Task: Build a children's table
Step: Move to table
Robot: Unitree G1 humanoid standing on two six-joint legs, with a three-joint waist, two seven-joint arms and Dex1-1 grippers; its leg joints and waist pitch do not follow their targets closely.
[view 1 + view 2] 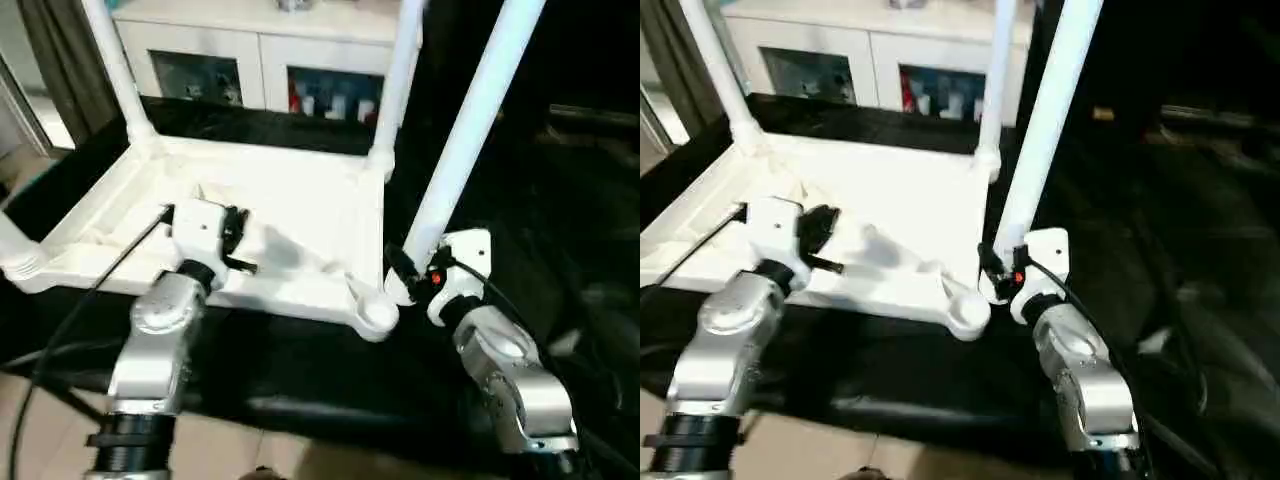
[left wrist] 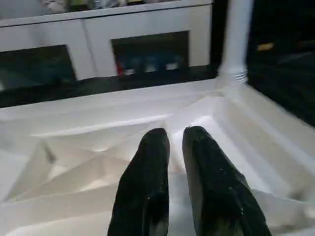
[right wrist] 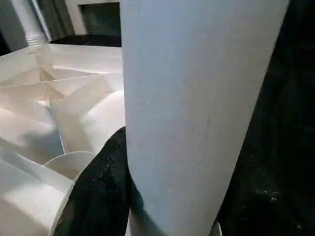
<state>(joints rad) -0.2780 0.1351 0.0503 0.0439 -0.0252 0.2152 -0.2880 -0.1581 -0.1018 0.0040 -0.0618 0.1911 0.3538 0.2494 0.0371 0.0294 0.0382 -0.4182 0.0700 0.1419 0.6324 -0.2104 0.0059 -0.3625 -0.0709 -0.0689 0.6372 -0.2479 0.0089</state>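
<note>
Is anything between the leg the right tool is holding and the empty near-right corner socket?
Nothing visible does. The leg in the right tool stands tilted just beside the open corner socket of the tabletop, its lower end on the black sheet.

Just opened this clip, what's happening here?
A humanoid robot is assembling a white tabletop that lies upside down on a black table. Two legs already stand in the far corner sockets. The right gripper holds another leg, tilted, its lower end just beside the open near-right socket, not yet seated. The left gripper rests over the ribbed underside, fingers nearly together and holding nothing.
</note>
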